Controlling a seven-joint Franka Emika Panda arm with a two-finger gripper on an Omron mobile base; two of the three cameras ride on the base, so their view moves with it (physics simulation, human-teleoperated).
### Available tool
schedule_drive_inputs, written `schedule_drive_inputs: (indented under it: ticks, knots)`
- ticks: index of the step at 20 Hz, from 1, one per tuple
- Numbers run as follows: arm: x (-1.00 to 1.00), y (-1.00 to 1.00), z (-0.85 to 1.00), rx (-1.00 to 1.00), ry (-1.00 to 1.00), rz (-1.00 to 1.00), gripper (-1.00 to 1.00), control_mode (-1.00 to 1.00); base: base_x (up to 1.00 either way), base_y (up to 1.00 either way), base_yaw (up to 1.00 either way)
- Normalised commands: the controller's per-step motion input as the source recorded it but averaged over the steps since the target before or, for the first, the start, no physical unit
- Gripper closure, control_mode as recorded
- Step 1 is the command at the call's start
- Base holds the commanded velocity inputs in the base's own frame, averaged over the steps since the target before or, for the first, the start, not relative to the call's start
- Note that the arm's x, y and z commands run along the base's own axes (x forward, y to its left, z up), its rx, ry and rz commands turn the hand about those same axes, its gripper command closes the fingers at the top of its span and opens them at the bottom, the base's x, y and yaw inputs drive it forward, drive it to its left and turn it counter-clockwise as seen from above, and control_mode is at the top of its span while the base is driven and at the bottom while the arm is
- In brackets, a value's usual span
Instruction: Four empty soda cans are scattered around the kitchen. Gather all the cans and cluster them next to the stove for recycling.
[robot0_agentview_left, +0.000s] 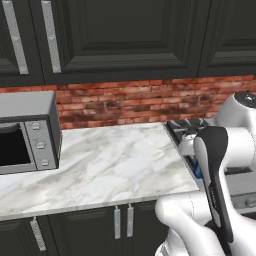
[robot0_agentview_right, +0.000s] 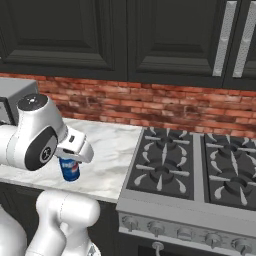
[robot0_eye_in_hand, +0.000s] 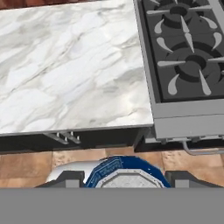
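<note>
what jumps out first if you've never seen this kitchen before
The white arm holding a blue can between its fingers, above the counter's front edge just left of the stove. Behind runs a red brick wall under dark cabinets, with a grey microwave at the counter's far left.

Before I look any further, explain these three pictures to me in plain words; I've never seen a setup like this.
This is a white robot arm in a simulated kitchen. Two pictures come from cameras on its base, behind it to the left and the right; the third looks along its hand. Its end effector is shut on a blue soda can, held above the marble counter. Beside the counter is a gas stove with light grey grates. A grey microwave sits at the counter's far left, under dark cabinets.
</note>
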Motion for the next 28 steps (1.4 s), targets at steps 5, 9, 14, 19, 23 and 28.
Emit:
schedule_drive_inputs:
  ticks: [5, 9, 14, 19, 23, 28]
  knots:
    - [0.43, -0.12, -0.09, 0.00, 0.00, 0.00, 1.00, -1.00, 0.00, 0.00, 0.00]
    - [0.41, -0.11, -0.19, 0.00, 0.00, 0.00, 1.00, -1.00, 0.00, 0.00, 0.00]
    - [0.48, -0.07, -0.31, 0.00, 0.00, 0.00, 1.00, -1.00, 0.00, 0.00, 0.00]
    - [0.42, -0.03, -0.31, 0.00, 0.00, 0.00, 1.00, -1.00, 0.00, 0.00, 0.00]
    - [0.37, -0.03, -0.24, 0.00, 0.00, 0.00, 1.00, -1.00, 0.00, 0.00, 0.00]
    - [0.21, -0.10, -0.11, 0.00, 0.00, 0.00, 1.00, -1.00, 0.00, 0.00, 0.00]
